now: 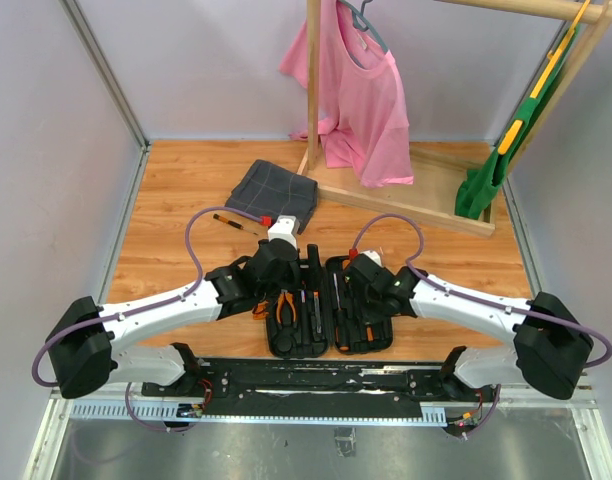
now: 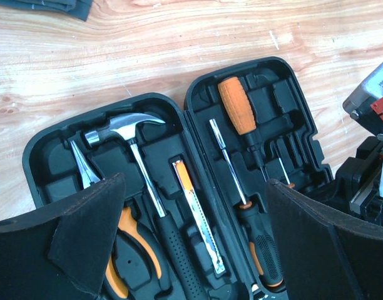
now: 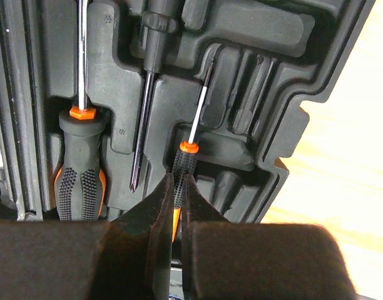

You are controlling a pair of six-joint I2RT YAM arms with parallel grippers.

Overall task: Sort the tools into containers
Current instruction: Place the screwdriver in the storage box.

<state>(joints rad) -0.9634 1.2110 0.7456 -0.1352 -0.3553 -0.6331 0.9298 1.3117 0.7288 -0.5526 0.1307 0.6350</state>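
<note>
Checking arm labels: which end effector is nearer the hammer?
Left. The left end effector hovers open over the case half holding the hammer; the right end effector is over the other half, shut on a slim screwdriver.

Bright even light; glare glints off the hammer.

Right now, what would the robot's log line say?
case open | left end effector open above case | right end effector shut on slim screwdriver at case | loose screwdriver on table
</note>
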